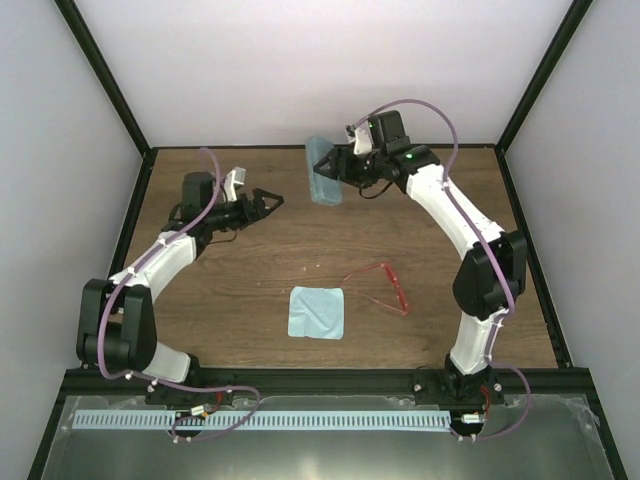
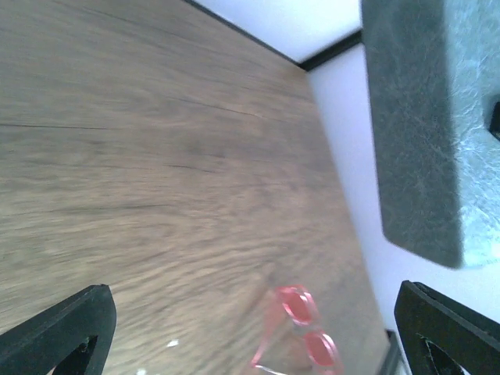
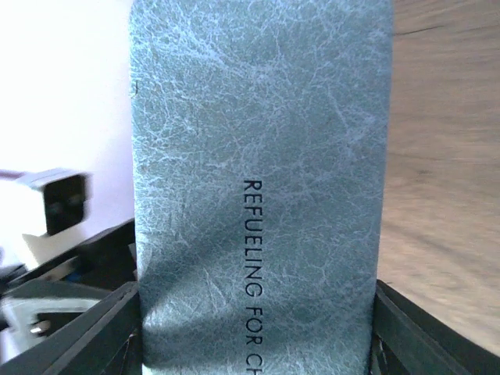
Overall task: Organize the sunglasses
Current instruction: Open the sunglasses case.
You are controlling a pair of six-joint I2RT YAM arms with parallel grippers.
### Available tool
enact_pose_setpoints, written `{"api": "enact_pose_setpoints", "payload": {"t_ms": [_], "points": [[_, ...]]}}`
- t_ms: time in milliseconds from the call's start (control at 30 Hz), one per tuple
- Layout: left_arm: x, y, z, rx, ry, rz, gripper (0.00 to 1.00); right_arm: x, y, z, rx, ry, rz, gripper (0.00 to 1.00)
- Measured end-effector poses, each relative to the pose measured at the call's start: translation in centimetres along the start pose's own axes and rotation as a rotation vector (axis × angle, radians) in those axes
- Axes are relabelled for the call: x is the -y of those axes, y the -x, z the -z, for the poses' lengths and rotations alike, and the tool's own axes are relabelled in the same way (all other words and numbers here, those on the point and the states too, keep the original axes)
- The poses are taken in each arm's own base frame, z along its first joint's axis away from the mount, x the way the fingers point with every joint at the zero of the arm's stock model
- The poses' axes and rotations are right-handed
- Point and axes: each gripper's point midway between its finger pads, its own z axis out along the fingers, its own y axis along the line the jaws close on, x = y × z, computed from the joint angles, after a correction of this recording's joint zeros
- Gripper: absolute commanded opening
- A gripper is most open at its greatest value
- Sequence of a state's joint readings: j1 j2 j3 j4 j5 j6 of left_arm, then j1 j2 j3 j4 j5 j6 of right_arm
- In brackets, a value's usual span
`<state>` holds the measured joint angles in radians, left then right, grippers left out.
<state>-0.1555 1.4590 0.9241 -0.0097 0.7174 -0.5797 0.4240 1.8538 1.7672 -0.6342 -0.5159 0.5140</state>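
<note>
The red sunglasses [image 1: 385, 288] lie open on the wooden table right of centre; they also show in the left wrist view [image 2: 306, 332]. My right gripper [image 1: 338, 168] is shut on the closed blue-grey case [image 1: 322, 172] and holds it above the table's far middle. In the right wrist view the case [image 3: 258, 156] fills the frame between my fingers [image 3: 117, 332]. My left gripper [image 1: 268, 203] is open and empty, held left of the case. In its own view the left gripper [image 2: 250, 324] has its jaws wide apart, and the case [image 2: 426, 117] hangs at upper right.
A light blue square cloth [image 1: 317, 312] lies flat on the table left of the sunglasses. Black frame posts and white walls bound the table [image 1: 230, 300] on three sides. The left arm's wrist [image 3: 55, 203] shows beside the case.
</note>
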Motion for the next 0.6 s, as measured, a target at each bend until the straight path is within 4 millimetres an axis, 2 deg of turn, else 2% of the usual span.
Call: {"api": "enact_pose_setpoints", "payload": {"t_ms": [100, 200, 267, 600], "points": [[2.7, -0.5, -1.0, -0.036, -0.117, 0.000, 1.00, -3.3, -0.7, 0.2, -0.023, 0.122, 0.012, 0.60], [4.8, -1.0, -1.8, -0.073, -0.199, 0.000, 1.00, -4.6, -2.3, -0.4, -0.072, 0.187, -0.006, 0.60], [5.2, -1.4, -2.1, -0.097, -0.217, 0.015, 1.00, -4.6, -2.9, -0.6, -0.094, 0.205, -0.026, 0.60], [5.7, -1.9, -2.6, -0.116, -0.226, 0.022, 1.00, -3.9, -3.3, -0.3, -0.114, 0.237, -0.058, 0.60]]}}
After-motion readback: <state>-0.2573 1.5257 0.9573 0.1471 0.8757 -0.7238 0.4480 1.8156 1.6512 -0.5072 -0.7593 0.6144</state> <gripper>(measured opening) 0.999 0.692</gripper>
